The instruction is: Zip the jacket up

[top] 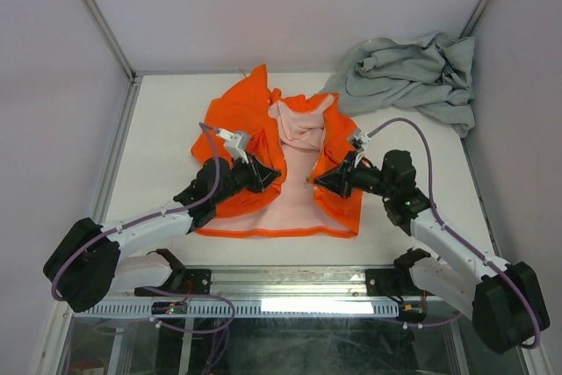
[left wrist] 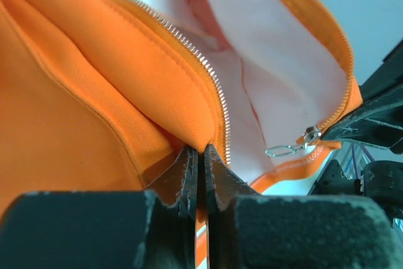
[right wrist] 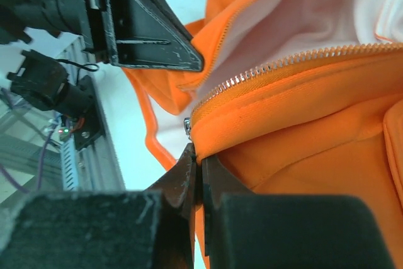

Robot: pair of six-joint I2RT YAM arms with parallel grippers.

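Note:
The orange jacket point(top: 255, 116) lies open on the table, its pale pink lining point(top: 294, 199) showing between the two front panels. My left gripper point(top: 274, 173) is shut on the left panel's zipper edge point(left wrist: 217, 108), pinching the orange fabric point(left wrist: 94, 111) near the hem. My right gripper point(top: 320, 180) is shut on the right panel's zipper edge point(right wrist: 277, 64), low on the panel. The zipper slider with its ring pull point(left wrist: 296, 146) hangs at the bottom of the right side; it also shows in the right wrist view point(right wrist: 187, 127). The two zipper halves are apart.
A light grey garment point(top: 413, 76) is bunched at the far right corner. White walls close in the table on three sides. The left gripper's black body point(right wrist: 138, 17) fills the upper left of the right wrist view.

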